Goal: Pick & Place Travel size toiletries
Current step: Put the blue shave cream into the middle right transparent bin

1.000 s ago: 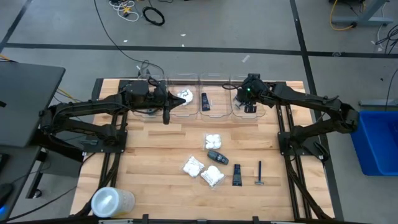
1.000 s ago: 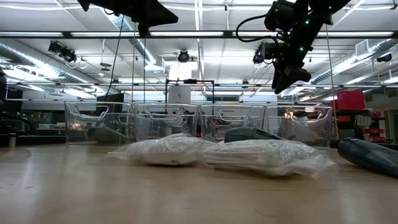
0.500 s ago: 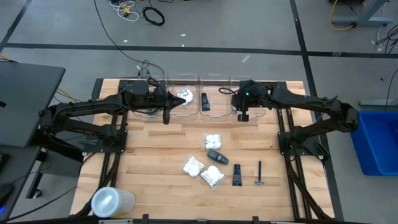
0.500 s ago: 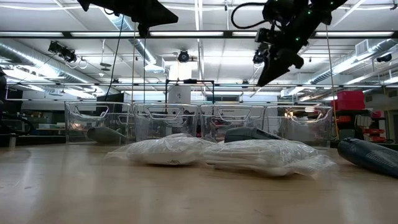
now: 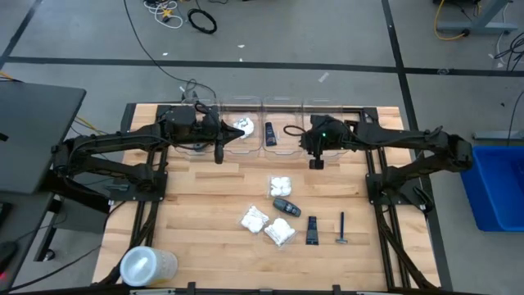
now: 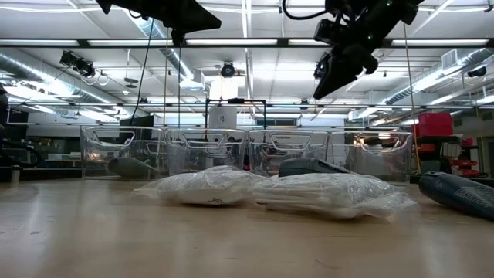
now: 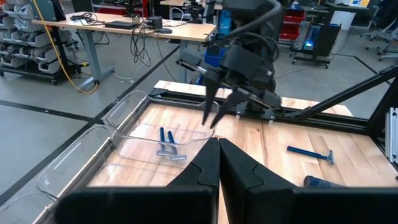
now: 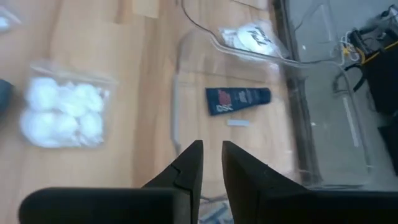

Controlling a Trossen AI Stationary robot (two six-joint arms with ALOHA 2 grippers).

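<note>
Two grippers, both empty right now. The right gripper hangs just in front of the clear bins. Its fingers stand only a sliver apart with nothing between them. The left gripper is pinched fully closed on nothing, parked by the bins on its own side.

What could go wrong, I reckon: those jaws are far too narrow for a puffy packet, so coming down without spreading first would just shove it along the table. The pile is also tight. The top white packet sits right against the grey case, so a sloppy grab could catch both or knock the case. Crinkly plastic could also slip out mid-carry.

Count on the open wood:
- three white packets, the other two at and
- one grey case
- one black tube
- one blue razor

Already binned:
- one packet
- one tube
- two razors

The left arm hides the leftmost bin from above.
</note>
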